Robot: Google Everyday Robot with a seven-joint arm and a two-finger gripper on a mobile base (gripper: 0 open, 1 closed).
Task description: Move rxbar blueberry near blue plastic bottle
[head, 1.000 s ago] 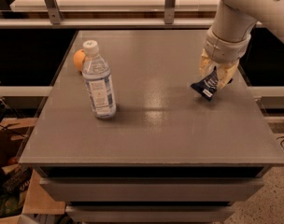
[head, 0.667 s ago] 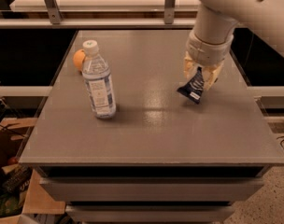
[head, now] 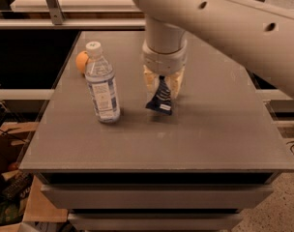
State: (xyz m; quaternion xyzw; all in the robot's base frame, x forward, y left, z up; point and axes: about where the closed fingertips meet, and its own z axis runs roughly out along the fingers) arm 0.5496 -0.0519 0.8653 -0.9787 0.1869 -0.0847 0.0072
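The blue plastic bottle (head: 102, 83) stands upright on the left part of the grey table (head: 205, 134), with a white cap and a blue-and-white label. My gripper (head: 162, 87) hangs from the big white arm over the table's middle, right of the bottle. It is shut on the rxbar blueberry (head: 161, 99), a dark navy wrapper that hangs down from between the fingers, its lower end at or just above the tabletop. A gap of about a hand's width lies between bar and bottle.
A small orange fruit (head: 82, 62) sits just behind the bottle at the table's left edge. Shelving rails run along the back. Boxes and clutter lie on the floor at the lower left.
My gripper has carried the rxbar from the table's right side leftward to the middle, closer to the bottle. Bottle and orange have not moved.
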